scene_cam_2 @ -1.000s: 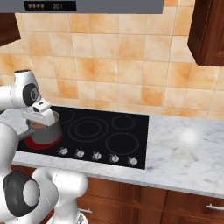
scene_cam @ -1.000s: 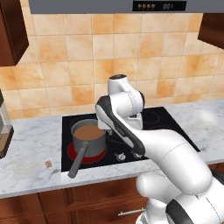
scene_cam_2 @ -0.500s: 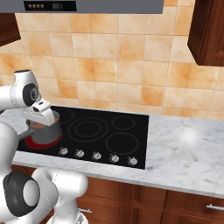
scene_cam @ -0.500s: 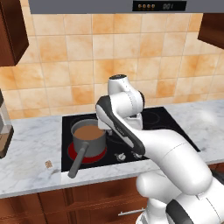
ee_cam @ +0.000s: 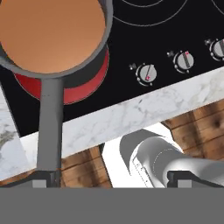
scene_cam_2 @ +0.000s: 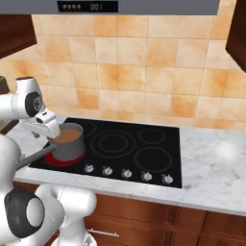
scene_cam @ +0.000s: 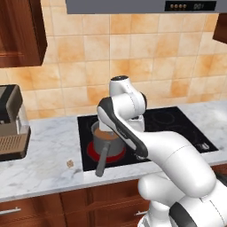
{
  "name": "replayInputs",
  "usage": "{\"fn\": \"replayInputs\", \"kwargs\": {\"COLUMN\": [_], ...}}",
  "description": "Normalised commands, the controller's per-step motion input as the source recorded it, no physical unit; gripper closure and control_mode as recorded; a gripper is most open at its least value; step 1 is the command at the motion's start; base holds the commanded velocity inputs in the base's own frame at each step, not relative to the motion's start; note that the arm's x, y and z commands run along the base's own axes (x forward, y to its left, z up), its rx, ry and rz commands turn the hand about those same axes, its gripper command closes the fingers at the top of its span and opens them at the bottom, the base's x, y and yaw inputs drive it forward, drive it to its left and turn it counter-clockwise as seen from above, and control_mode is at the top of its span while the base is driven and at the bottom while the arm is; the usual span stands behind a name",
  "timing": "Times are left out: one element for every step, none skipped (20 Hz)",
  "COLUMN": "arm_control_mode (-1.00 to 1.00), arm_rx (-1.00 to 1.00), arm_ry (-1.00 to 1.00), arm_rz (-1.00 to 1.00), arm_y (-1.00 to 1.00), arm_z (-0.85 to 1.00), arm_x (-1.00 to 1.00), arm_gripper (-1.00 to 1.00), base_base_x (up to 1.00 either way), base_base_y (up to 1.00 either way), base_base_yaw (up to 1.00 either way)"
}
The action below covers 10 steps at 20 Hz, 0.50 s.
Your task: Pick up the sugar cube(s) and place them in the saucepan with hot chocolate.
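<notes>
Left base view: a small grey metal saucepan [scene_cam: 105, 138] with straight sides and a brown liquid surface stands on the glowing red front-left ring of a black glass cooktop [scene_cam: 177, 122], its long grey handle reaching toward the counter's front edge. A tiny pale tan speckled sugar cube [scene_cam: 69, 164] lies on the white marble counter [scene_cam: 44, 166], left of the cooktop and well apart from the saucepan, with nothing touching it. A black-and-tan coffee machine [scene_cam: 11, 122] stands at the far left of the counter. The white arm bends over the saucepan.

Right base view: the same saucepan [scene_cam_2: 67, 142] sits at the cooktop's near left corner, behind a row of small silver control knobs [scene_cam_2: 127, 173].

Hand view: the camera looks down past the saucepan's rim [ee_cam: 52, 37] and along its handle [ee_cam: 50, 127]. The two dark fingertips stand at opposite ends of the lower edge, so the jaws are spread wide and hold nothing; the gripper [ee_cam: 111, 178] hangs above the counter's front edge.
</notes>
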Motion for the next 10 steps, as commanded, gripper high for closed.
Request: {"fn": "replayInputs", "kwargs": {"arm_control_mode": [1.00,1.00,1.00,1.00,1.00,1.00,1.00,1.00,1.00,1.00], "arm_rx": [0.00,0.00,0.00,0.00,0.00,0.00,0.00,0.00,0.00,0.00], "arm_ry": [0.00,0.00,0.00,0.00,0.00,0.00,0.00,0.00,0.00,0.00], "arm_rz": [0.00,0.00,0.00,0.00,0.00,0.00,0.00,0.00,0.00,0.00], "arm_y": [0.00,0.00,0.00,0.00,0.00,0.00,0.00,0.00,0.00,0.00], "arm_z": [0.00,0.00,0.00,0.00,0.00,0.00,0.00,0.00,0.00,0.00], "arm_x": [0.00,0.00,0.00,0.00,0.00,0.00,0.00,0.00,0.00,0.00], "arm_gripper": [-1.00,-1.00,-1.00,-1.00,-1.00,-1.00,-1.00,-1.00,-1.00,-1.00], "base_base_x": [-0.16,-0.14,-0.15,-0.16,-0.20,-0.20,-0.19,-0.19,-0.16,-0.16], "base_base_y": [0.49,0.56,0.61,0.58,0.53,0.50,0.53,0.54,0.54,0.44], "base_base_yaw": [0.00,-0.01,-0.02,-0.03,-0.02,-0.01,-0.01,-0.01,-0.02,-0.01]}}
